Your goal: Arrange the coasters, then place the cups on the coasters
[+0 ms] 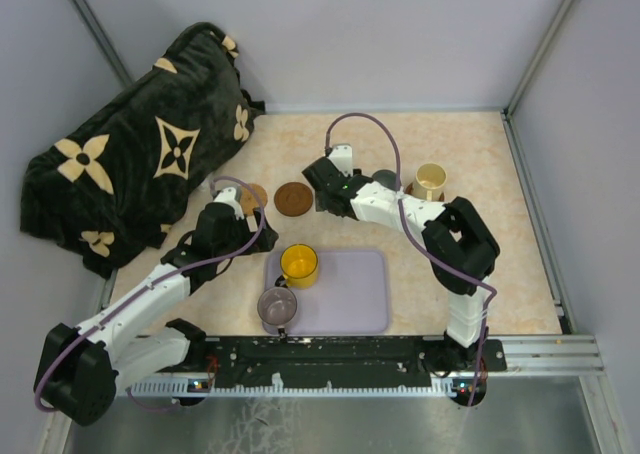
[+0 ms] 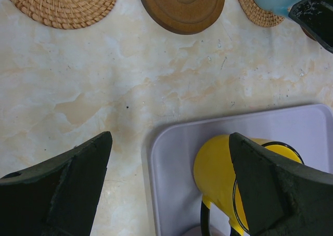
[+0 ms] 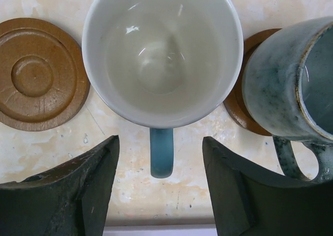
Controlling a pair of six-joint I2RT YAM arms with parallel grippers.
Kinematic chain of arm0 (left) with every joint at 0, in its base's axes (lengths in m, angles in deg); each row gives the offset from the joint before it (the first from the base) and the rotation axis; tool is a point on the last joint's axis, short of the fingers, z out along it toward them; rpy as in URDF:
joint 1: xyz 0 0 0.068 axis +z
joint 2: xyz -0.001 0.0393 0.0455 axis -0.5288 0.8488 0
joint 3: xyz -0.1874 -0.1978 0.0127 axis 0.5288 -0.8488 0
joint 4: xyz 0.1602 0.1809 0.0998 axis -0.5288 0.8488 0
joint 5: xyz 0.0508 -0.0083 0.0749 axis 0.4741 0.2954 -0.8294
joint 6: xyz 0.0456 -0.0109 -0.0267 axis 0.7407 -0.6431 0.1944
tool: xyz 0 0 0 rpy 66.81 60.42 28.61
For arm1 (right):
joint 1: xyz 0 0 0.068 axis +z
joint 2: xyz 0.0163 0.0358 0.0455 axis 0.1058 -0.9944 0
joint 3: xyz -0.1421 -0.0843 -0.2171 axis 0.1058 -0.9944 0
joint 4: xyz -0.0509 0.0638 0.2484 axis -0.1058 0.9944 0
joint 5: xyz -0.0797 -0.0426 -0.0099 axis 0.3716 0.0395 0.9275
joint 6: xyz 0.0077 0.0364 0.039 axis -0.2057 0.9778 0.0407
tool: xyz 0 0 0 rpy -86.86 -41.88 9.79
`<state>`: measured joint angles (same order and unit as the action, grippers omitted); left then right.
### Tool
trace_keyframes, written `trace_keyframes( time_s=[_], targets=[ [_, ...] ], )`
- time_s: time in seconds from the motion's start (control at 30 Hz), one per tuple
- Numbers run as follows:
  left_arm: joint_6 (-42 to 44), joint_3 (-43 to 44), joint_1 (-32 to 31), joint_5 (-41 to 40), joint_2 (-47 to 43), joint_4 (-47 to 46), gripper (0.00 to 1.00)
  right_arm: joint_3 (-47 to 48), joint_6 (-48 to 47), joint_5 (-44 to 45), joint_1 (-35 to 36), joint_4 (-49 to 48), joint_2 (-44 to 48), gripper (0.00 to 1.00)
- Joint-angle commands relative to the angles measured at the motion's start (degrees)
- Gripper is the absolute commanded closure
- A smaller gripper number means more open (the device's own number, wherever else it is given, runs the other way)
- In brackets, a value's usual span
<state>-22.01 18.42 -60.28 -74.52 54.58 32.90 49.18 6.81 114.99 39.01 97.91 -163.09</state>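
Note:
My right gripper (image 3: 160, 142) is open, its fingers on either side of the blue handle of the white cup (image 3: 162, 54) without touching it. That cup stands between a bare brown coaster (image 3: 36, 72) and the grey-green cup (image 3: 291, 85), which sits on a dark coaster (image 3: 237, 106). The cream cup (image 1: 430, 182) stands on a coaster at the right. My left gripper (image 2: 170, 142) is open over the corner of the lavender tray (image 2: 177, 158), beside the yellow cup (image 2: 223, 168). The mauve cup (image 1: 277, 306) is on the tray too. A woven coaster (image 2: 62, 4) and a wooden coaster (image 2: 182, 7) lie bare.
A black plush bag with cream flowers (image 1: 140, 154) lies at the back left. White walls close the table at the back and sides. The tray's near edge (image 1: 330, 329) is close to the arm bases.

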Motion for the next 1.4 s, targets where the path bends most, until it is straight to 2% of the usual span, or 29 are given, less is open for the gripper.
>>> trace_keyframes(
  time_s=[0.0,0.2,0.6,0.87,1.03,1.2,1.37],
  targets=[
    [0.44,1.30,-0.23,-0.44,-0.10,-1.09,0.01,-0.01,-0.34,2.41,-0.34,-1.67,3.99,0.34],
    [1.05,2.19,-0.13,-1.19,-1.31,-0.24,0.00,-2.34,-0.17,3.92,0.62,-1.67,11.08,0.31],
    [2.76,4.07,-0.53,3.82,-6.97,6.05,0.01,-8.76,1.88,7.38,5.36,3.55,27.15,0.30],
    [2.90,6.52,-3.05,7.94,-11.75,15.35,0.01,-13.96,5.09,7.05,5.65,5.66,35.82,0.30],
    [4.87,9.42,-4.61,13.34,-9.96,19.64,0.01,-15.01,5.52,6.59,5.96,6.38,38.76,0.30],
    [8.45,10.65,-5.53,23.67,-8.21,20.00,0.13,-16.08,5.46,7.09,5.99,6.69,41.28,0.31],
    [9.89,14.66,-5.81,23.20,-5.39,22.62,0.12,-16.77,4.86,7.70,6.04,6.69,43.37,0.31]
  ],
)
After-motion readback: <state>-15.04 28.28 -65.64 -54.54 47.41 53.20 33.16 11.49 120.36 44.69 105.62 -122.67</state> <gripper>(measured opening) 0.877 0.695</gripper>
